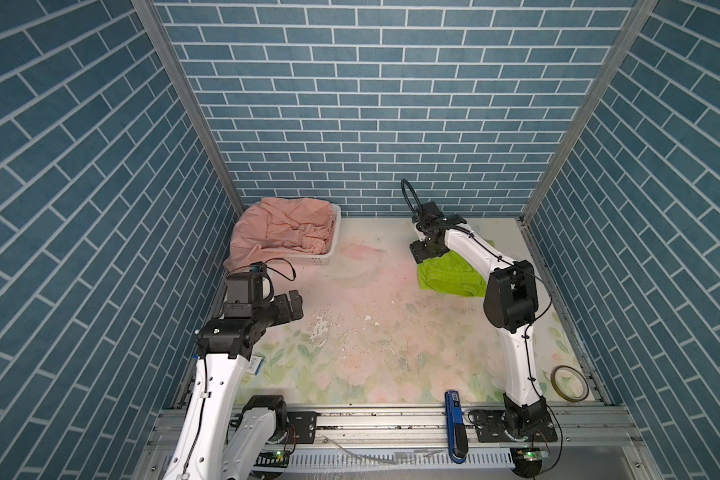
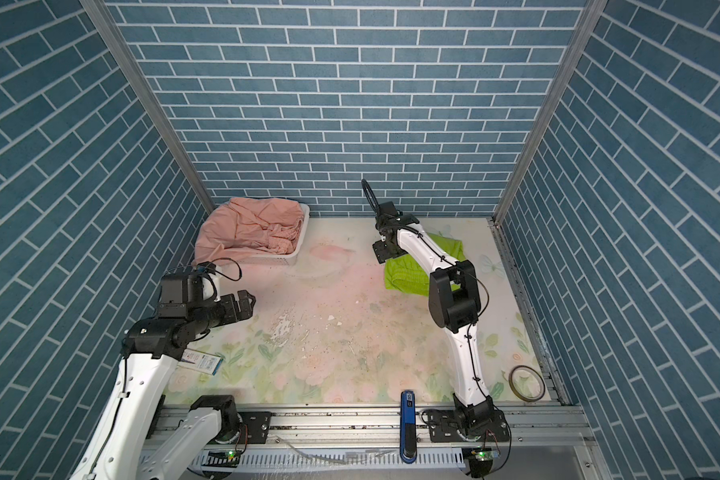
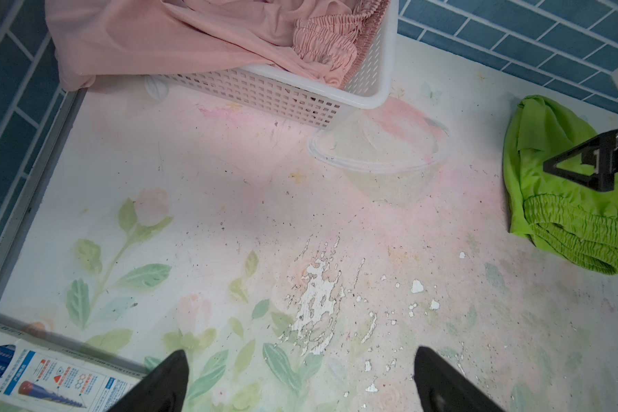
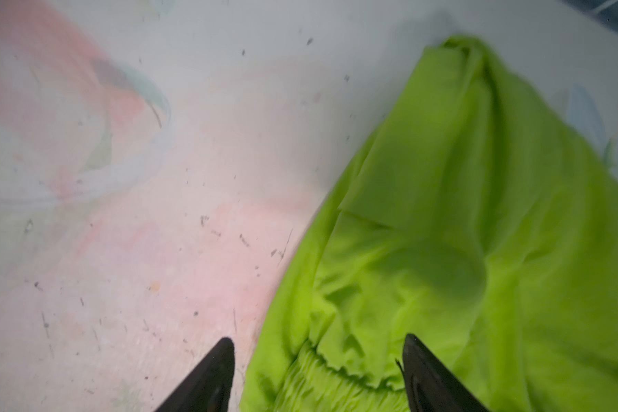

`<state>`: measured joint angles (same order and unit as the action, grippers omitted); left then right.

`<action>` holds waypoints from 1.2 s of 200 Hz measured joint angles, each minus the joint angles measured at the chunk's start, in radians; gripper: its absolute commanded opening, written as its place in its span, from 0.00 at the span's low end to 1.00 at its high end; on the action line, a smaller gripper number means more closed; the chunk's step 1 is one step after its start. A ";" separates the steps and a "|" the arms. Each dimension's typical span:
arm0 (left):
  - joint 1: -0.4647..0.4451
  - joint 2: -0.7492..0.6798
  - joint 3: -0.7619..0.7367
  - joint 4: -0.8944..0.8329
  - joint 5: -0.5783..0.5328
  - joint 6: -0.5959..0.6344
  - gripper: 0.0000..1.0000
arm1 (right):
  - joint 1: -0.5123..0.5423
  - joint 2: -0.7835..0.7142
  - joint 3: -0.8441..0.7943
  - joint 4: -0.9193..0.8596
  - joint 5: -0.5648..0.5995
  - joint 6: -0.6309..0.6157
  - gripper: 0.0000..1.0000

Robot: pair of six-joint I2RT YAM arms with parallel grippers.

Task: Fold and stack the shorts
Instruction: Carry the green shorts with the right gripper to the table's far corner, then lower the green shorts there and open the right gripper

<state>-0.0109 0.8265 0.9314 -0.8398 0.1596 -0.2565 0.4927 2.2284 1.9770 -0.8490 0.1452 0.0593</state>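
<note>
Neon lime-green shorts (image 1: 449,276) (image 2: 406,274) lie bunched on the floral table at the back right, with the gathered waistband toward the front. My right gripper (image 1: 418,251) (image 2: 381,251) (image 4: 318,342) hovers open over their left edge. One finger is above bare table and the other above the green fabric (image 4: 443,214), and nothing is held. Salmon-pink shorts (image 1: 283,232) (image 2: 246,232) (image 3: 193,35) fill the white basket (image 1: 334,245) (image 3: 386,71) at the back left and spill over its left side. My left gripper (image 1: 297,305) (image 2: 248,305) (image 3: 300,353) is open and empty in front of the basket.
A tape roll (image 1: 568,376) (image 2: 526,382) lies at the front right corner. A blue tool (image 1: 454,419) (image 2: 408,424) rests on the front rail. A printed box (image 3: 50,378) (image 2: 202,361) sits under the left arm. Blue brick walls close three sides.
</note>
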 measured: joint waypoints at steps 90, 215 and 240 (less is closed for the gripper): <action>0.005 0.013 -0.001 0.007 0.010 0.000 1.00 | -0.073 -0.053 -0.232 0.033 0.091 0.018 0.78; 0.015 0.025 -0.001 0.007 0.022 0.002 1.00 | -0.310 -0.031 -0.192 0.076 0.165 -0.147 0.79; 0.018 0.027 -0.001 0.007 0.022 0.003 1.00 | -0.314 0.043 -0.103 0.079 0.157 -0.150 0.79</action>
<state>0.0074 0.8532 0.9302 -0.8326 0.1818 -0.2539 0.1783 2.2711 1.8740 -0.7704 0.3019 -0.0902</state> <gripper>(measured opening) 0.996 0.789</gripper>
